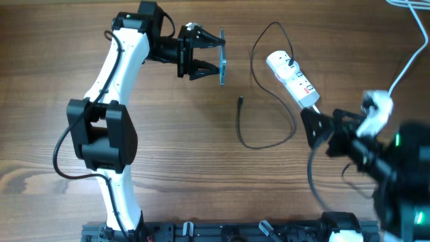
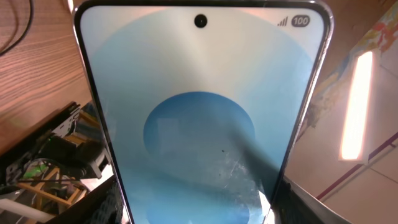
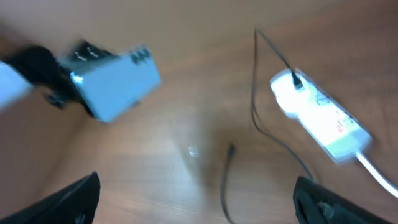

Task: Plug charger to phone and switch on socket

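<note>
- Left tool (image 1: 215, 54): clamped on the phone (image 2: 199, 124), gripping it by its long edges. I see the phone raised off the bench (image 1: 201, 168) at the far side, left of centre, and edge-on to the overhead camera.
- Phone screen: lit, pale blue with a darker blue disc. It fills the left wrist view.
- Right tool (image 3: 196, 186): jaws wide, with the charger cable on the bench in view between the fingers (image 3: 74, 199). In the overhead view it sits at the right, close to the near-right end of the socket (image 1: 292, 79). That view is blurred there, so I cannot tell whether they touch.
- Socket: flat on the bench, right of centre, lying diagonally from far-left to near-right. Its thick white cord (image 1: 406, 64) leaves the near-right end and runs off to the far right. The red switch marks are too small for me to read a position.
- Charger (image 1: 240, 101): the cable starts at the socket's far-left end, loops across the bench and ends in a free tip. The tip lies on the bench between phone and socket, apart from both.
</note>
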`<state>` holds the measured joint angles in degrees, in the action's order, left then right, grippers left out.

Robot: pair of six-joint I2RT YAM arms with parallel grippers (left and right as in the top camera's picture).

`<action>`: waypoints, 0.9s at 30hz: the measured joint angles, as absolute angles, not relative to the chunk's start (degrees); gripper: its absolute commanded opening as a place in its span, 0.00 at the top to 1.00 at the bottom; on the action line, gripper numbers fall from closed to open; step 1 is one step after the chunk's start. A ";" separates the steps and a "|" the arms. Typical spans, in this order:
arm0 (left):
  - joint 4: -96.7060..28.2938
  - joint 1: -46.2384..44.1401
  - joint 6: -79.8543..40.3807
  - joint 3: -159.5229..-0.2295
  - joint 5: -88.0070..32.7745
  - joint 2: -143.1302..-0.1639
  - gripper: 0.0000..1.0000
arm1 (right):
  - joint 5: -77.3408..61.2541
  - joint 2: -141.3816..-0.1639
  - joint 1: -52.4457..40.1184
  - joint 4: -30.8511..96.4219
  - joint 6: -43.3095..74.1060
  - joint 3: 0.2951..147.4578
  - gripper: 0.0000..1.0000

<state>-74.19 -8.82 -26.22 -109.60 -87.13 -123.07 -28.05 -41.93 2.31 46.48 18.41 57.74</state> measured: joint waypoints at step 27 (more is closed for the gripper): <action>-74.11 -8.82 -26.22 -109.62 -87.13 -123.04 0.38 | 33.85 -90.61 -51.66 49.06 30.09 93.27 0.29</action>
<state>-74.11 -8.82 -26.22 -109.62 -87.13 -123.04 33.85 -90.61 -51.66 49.06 30.09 93.27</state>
